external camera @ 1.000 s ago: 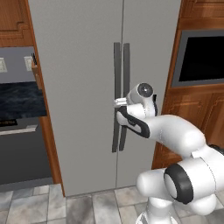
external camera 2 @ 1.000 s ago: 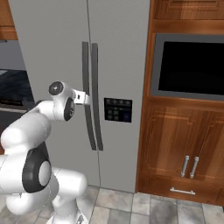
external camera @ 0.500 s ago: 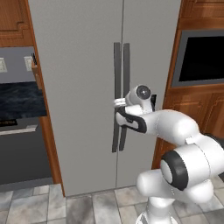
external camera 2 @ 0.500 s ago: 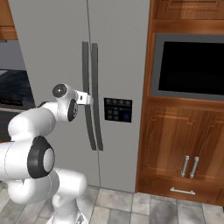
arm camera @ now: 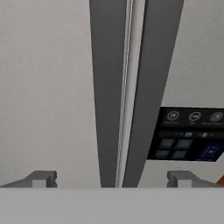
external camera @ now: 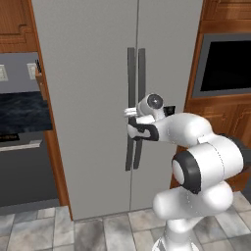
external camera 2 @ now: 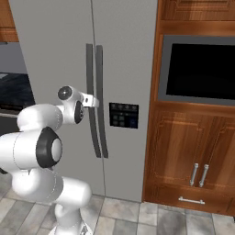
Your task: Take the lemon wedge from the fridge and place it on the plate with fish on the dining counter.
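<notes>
- Kitchen wall of wooden cabinets surrounds the fridge (external camera: pixel 117 98), both of its doors closed, so the lemon wedge inside cannot be seen.
- Two dark vertical handles (arm camera: pixel 109 87) run beside the fridge's centre seam.
- One end effector (arm camera: pixel 111 178) hangs released, fingers (arm camera: pixel 41 178) straddling both handles, apparently lining up a pull.

A black wall oven (external camera 2: pixel 199 72) sits in wooden cabinetry (external camera 2: pixel 179 165); below the oven, cabinet doors with metal handles (external camera 2: pixel 199 175); grey floor tiles (external camera: pixel 59 228) lowest.
</notes>
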{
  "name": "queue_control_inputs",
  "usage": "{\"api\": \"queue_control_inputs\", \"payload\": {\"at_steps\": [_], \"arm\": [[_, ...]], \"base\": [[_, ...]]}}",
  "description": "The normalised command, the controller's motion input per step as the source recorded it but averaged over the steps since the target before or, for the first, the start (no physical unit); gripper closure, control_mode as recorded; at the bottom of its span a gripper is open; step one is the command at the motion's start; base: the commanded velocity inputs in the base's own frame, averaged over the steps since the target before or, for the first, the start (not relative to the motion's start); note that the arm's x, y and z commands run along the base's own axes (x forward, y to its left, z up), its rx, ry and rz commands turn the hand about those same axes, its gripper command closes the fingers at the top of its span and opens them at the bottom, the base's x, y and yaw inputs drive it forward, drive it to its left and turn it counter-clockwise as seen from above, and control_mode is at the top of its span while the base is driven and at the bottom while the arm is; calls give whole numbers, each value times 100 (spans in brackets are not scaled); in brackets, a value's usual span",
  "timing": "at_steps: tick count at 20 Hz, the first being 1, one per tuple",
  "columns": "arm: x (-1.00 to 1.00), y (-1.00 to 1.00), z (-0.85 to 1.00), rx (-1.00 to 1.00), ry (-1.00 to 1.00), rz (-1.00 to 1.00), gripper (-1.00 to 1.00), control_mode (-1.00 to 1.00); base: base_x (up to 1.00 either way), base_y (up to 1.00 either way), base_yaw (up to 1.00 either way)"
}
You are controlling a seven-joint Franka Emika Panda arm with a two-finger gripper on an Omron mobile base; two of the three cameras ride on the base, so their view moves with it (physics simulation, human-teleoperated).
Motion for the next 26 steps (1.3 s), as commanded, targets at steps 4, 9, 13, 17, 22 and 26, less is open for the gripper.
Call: {"api": "queue_control_inputs", "payload": {"at_steps": [4,9,13,17,22,26], "arm": [[37,3,-8,0,0,0,-100,-100],[40,0,-11,0,0,0,-100,-100],[45,0,-11,0,-1,0,-100,-100],[45,0,-15,0,-1,0,-100,-100],[48,0,-15,0,-2,0,-100,-100],[45,1,-16,0,-2,0,-100,-100]], "base": [[0,0,0],[0,0,0],[0,0,0],[0,0,0],[0,0,0],[0,0,0]]}}
